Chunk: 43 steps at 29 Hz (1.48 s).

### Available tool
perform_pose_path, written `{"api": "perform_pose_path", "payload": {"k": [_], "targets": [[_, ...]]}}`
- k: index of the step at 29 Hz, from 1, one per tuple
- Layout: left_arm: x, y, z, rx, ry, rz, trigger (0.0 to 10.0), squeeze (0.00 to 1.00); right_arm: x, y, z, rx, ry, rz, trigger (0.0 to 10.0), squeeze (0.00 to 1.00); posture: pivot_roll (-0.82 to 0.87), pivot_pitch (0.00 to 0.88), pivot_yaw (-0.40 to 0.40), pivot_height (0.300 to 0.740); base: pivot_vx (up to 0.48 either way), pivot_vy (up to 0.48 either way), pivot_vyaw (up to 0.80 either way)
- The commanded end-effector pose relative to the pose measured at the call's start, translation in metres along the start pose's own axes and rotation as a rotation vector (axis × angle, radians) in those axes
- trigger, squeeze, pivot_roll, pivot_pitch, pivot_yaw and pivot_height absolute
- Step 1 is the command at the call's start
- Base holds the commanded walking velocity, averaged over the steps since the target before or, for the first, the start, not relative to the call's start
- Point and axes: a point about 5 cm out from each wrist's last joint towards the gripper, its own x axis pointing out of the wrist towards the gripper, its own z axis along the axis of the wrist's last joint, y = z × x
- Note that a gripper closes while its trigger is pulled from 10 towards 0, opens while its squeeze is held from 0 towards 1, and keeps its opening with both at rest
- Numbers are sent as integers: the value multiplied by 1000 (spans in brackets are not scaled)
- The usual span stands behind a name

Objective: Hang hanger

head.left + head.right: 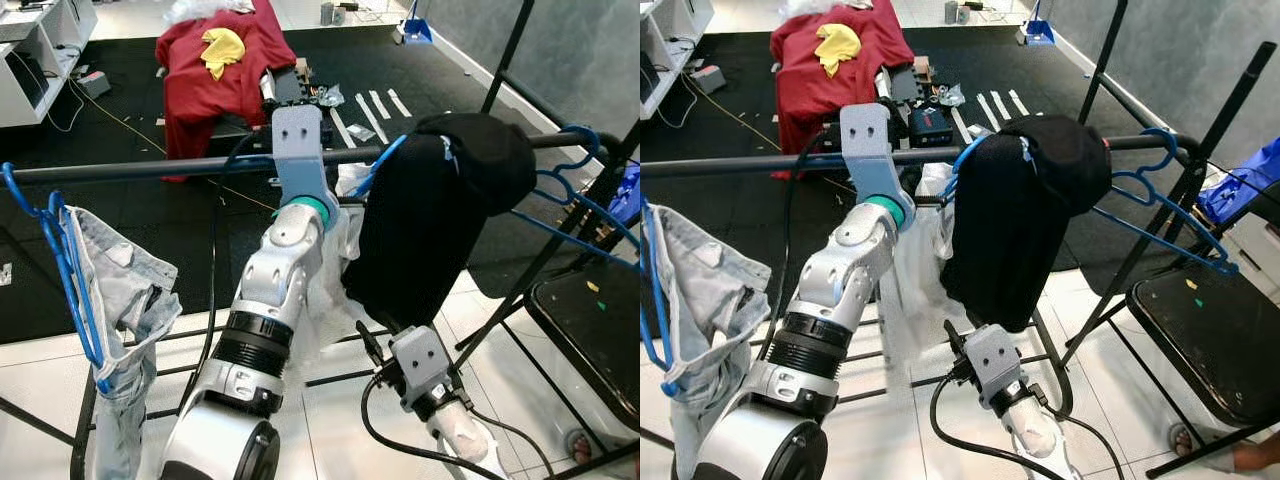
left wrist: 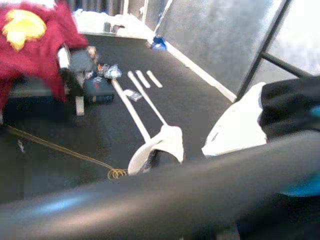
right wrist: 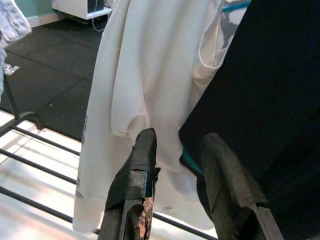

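A black rail [image 1: 150, 168] runs across in front of me. My left arm reaches up to it, and its grey wrist mount [image 1: 300, 150] sits right at the rail and hides the fingers. In the left wrist view the rail [image 2: 150, 195] lies close across the front. A white garment [image 1: 335, 250] hangs just past that wrist, beside a black garment [image 1: 430, 220] on a blue hanger [image 1: 385, 160]. My right gripper [image 3: 175, 140] is low under the rail, open, pointing at the hems of the white garment [image 3: 145, 75] and the black one [image 3: 270, 90], with nothing gripped.
Jeans [image 1: 120, 310] hang on a blue hanger at the rail's left end. An empty blue hanger hangs at the right end. A black seat [image 1: 590, 340] stands at the right, with a person's foot [image 1: 580, 445] near it. Red cloth [image 1: 215, 60] lies on the black mat behind.
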Motion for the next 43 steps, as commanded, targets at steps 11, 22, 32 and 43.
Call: {"api": "perform_pose_path", "payload": {"k": [11,22,32,43], "targets": [[-25,-11,-17,186,-48,-99,10000,1000,-4,0,-2,6,11,3,10000,0,-155,165,58,740,0,0,0],[-56,36,-35,407,43,-66,10000,0,-5,0,-2,5,14,10,10000,0,-150,171,54,740,0,0,0],[-113,81,-52,306,282,-211,10000,0,-8,0,-3,6,19,9,10000,0,-133,170,59,740,0,0,0],[-150,103,-50,136,279,-228,10000,0,-5,0,-3,7,17,24,10000,0,-126,165,50,740,0,0,0]]}}
